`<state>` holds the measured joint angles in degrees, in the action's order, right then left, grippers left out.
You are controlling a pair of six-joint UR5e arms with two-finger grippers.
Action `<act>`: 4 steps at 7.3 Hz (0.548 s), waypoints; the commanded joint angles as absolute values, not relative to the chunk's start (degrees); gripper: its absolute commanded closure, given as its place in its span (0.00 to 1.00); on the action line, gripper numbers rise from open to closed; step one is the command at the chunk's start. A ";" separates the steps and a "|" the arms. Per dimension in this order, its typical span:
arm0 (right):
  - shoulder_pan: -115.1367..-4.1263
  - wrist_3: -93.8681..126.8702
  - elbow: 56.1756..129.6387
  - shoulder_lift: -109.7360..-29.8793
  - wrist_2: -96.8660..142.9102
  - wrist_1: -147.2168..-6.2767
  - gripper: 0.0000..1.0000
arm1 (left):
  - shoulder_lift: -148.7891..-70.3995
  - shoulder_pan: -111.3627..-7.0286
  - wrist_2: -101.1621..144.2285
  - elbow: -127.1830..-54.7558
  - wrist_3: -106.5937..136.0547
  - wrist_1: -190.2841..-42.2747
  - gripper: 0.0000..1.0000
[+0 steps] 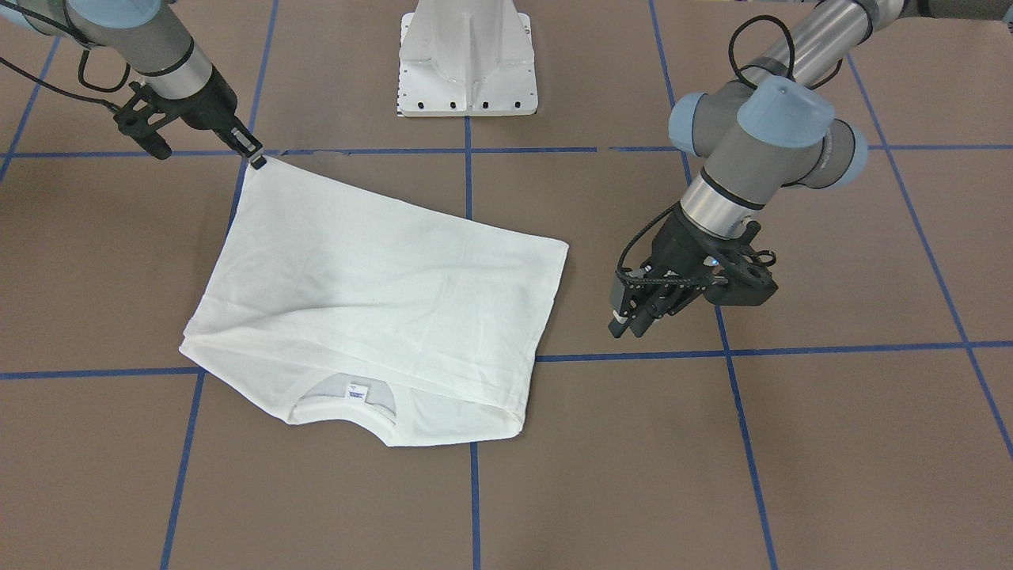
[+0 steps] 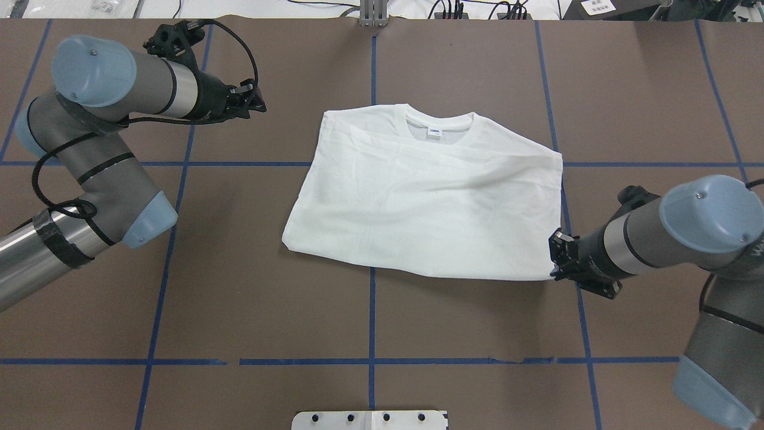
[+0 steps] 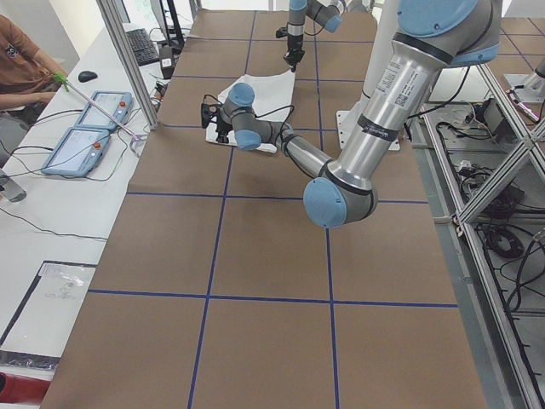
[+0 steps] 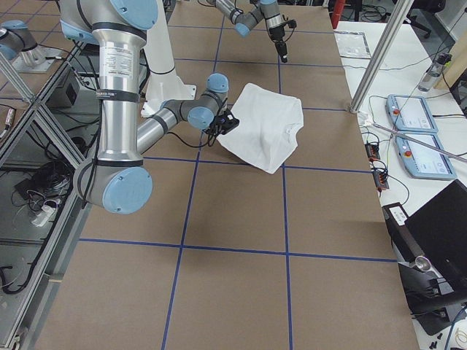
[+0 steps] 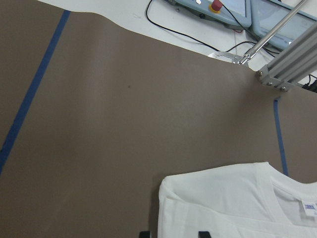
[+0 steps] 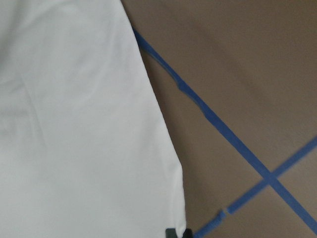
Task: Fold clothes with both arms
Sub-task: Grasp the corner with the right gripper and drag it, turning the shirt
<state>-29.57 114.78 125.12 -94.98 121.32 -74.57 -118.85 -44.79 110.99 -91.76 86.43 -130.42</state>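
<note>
1 T-shirt (image 2: 418,203) is being held folded mid-counter (image 2: 239,298), 1 neck label (image 2: 434,132) showing at far side | 1 near corner is being pinched by right gripper (image 2: 558,258), fingers closed tight on it | nothing is being gripped by left gripper (image 2: 261,103), fingers parted, beside shirt's far-left corner

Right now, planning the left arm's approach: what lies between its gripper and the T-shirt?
Only bare brown table between the left gripper and the T-shirt, clearest in the overhead view.
</note>
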 commanded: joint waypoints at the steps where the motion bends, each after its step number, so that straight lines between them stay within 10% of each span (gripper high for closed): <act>1: -20.01 117.49 129.44 -100.52 126.83 -74.53 1.00 | -118.13 -39.05 111.97 -97.45 97.24 -128.77 0.57; 2: -18.39 117.60 131.38 -100.55 126.83 -74.53 0.82 | -118.04 -37.02 111.89 -100.43 99.64 -125.98 0.54; 3: -17.76 117.68 131.40 -100.63 126.04 -74.53 0.05 | -117.69 -34.65 111.71 -102.81 102.19 -123.08 0.49; 4: -20.63 117.51 130.87 -100.03 125.25 -74.44 0.00 | -117.69 -33.06 111.53 -102.92 104.13 -121.92 0.44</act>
